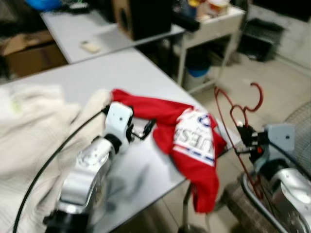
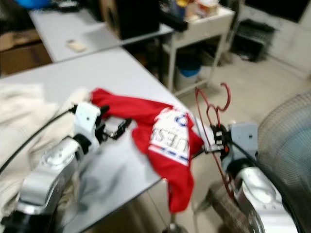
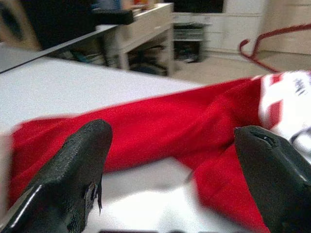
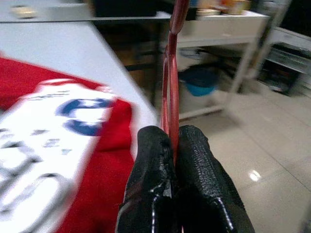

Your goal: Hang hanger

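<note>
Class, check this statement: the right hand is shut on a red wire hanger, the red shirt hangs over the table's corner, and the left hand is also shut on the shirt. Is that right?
Not quite. The left hand is open, its fingers spread apart above the red shirt, as the left wrist view shows. The rest holds: the right hand is shut on the red wire hanger, and the shirt hangs over the table's corner.

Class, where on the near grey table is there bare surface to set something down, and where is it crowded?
Bare: the far stretch of the table behind the red shirt. Crowded: the near left under cream cloth, the right edge under the shirt.
</note>
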{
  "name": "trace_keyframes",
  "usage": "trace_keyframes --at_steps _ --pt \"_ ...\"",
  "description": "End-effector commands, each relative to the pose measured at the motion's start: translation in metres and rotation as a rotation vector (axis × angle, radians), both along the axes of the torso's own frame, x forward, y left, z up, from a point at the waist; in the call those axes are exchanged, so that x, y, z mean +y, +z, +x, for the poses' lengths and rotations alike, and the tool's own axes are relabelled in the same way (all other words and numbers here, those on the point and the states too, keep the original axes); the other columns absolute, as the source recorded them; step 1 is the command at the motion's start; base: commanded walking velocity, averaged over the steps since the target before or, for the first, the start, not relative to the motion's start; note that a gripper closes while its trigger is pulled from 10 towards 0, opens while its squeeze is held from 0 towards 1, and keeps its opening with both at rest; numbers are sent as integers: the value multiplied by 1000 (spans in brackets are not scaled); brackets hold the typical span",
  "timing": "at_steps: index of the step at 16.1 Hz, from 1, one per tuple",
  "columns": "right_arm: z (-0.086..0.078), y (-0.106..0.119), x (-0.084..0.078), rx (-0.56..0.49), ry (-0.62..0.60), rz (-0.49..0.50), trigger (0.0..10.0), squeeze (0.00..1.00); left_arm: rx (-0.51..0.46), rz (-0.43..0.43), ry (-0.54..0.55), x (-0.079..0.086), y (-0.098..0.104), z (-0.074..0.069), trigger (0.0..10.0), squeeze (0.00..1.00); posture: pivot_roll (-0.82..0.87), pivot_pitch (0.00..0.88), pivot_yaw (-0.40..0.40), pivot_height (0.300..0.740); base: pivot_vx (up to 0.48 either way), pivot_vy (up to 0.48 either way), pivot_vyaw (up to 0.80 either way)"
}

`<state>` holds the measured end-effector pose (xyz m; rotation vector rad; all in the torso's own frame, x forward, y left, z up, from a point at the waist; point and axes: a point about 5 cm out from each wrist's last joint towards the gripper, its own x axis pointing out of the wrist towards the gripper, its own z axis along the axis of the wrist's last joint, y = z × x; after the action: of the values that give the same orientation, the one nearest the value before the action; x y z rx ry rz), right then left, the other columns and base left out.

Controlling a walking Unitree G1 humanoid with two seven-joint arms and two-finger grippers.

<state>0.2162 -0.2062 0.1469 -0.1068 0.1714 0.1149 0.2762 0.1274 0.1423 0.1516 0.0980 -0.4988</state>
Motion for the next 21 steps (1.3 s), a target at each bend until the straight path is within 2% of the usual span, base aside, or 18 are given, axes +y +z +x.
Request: trace_keyframes --at_steps 1,3,4,6,9,10,15,16,17,18,19,21 --pt "1 0 -1 23 27 18 10000 0 30 22 0 2 -5 0 10000 98 -97 42 5 740 0 0 0" --pt "3 0 3 41 84 76 10000 0 43 24 -14 1 -6 0 10000 0 -97 35 9 740 0 0 0" --pt "6 -3 12 91 173 113 10000 0 51 30 -27 0 -7 0 10000 0 -97 35 9 740 0 0 0" --pt "7 -18 20 209 229 126 10000 0 53 37 -36 0 -7 0 10000 0 -91 27 11 740 0 0 0" --pt "21 -12 43 173 304 255 10000 0 42 26 -30 2 -3 3 10000 0 -85 18 10 740 0 0 0" --pt "34 -4 54 120 321 303 10000 0 32 19 -28 3 0 5 10000 0 -79 10 11 740 0 0 0" --pt "69 11 79 54 348 499 10000 0 1 11 -31 2 6 11 10000 0 -68 0 21 740 0 0 0" --pt "79 14 79 7 310 510 10000 0 -21 6 -27 2 9 15 10000 0 -61 0 21 740 0 0 0" --pt "81 17 76 -25 279 506 10000 0 -30 3 -29 1 11 16 10000 0 -59 0 21 740 0 0 0" --pt "85 25 60 -94 199 554 10000 0 -51 -12 -47 -1 16 19 10000 0 -59 0 22 740 0 0 0" --pt "85 27 55 -109 188 548 10000 0 -54 -16 -61 -2 18 20 10000 0 -61 0 28 740 0 0 0" --pt "70 32 26 -125 173 401 10000 0 -45 -8 -215 -11 20 21 10000 0 -70 10 38 740 0 0 0"
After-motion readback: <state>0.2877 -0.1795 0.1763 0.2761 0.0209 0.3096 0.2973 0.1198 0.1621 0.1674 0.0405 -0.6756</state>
